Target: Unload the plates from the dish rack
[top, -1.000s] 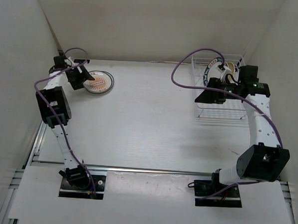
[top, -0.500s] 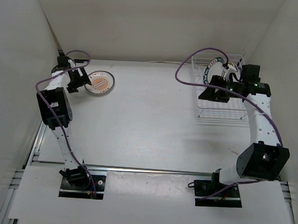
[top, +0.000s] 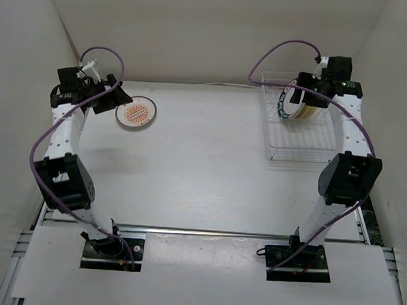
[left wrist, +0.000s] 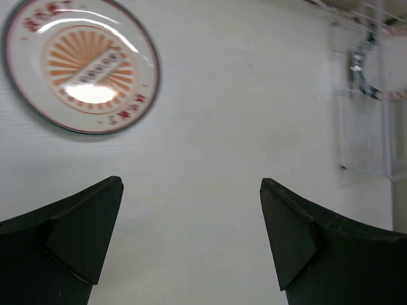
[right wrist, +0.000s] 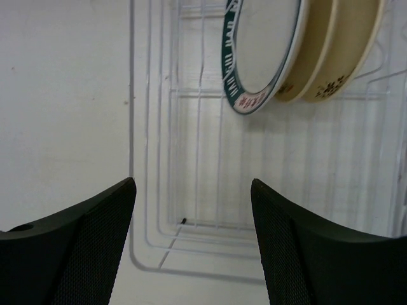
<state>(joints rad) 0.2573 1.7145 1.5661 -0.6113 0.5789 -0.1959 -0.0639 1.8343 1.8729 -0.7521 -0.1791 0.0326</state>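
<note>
At the far left of the tabletop (top: 209,166), the orange plate (left wrist: 79,63) lies flat, ahead of the left fingers (left wrist: 70,235), which stand wide apart and empty. Across the tabletop, the right fingers (right wrist: 82,241) hang apart over the rack (right wrist: 150,210), short of three plates (right wrist: 264,44) standing on edge at its far end.

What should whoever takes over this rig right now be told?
Left tool: open, empty, raised near the orange-patterned plate.
Right tool: open, empty, over the dish rack, facing its plates.
Done: the orange-patterned plate lies flat on the table, out of the rack.
Left: a green-rimmed plate and two cream plates stand upright in the rack.
</note>
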